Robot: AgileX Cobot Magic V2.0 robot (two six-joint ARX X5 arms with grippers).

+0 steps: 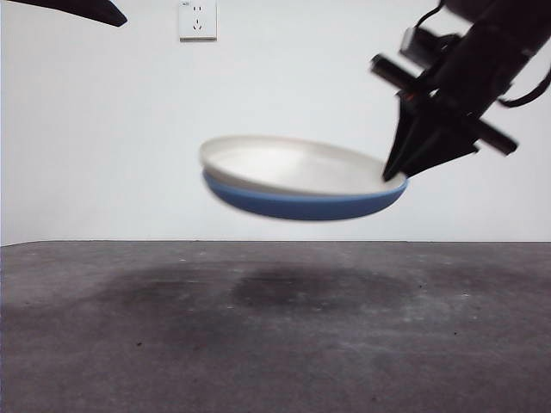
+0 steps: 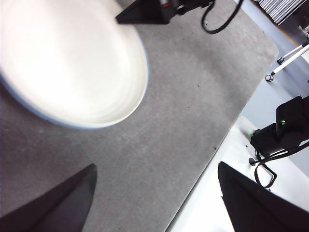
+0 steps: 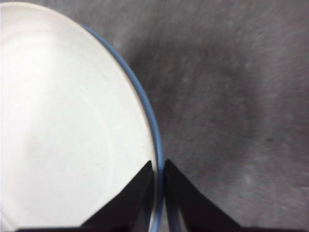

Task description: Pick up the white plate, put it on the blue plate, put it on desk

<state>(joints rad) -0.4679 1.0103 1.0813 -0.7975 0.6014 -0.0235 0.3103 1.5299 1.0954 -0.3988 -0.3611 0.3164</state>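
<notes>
Above the desk (image 1: 275, 335), the stacked plates are being held clear of the surface by the right gripper (image 1: 398, 169), its jaws clamped together on their shared rim. The white plate (image 1: 297, 165) is being carried nested inside the blue plate (image 1: 301, 205), both slightly tilted. The left gripper (image 2: 154, 203) is being kept spread apart, empty, off to the side.

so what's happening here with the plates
The right claw is pinched on the rim of the stacked plates, holding them in the air above the desk. The white plate sits nested in the blue plate. The left claw is open and holds nothing, off to the side.
</notes>
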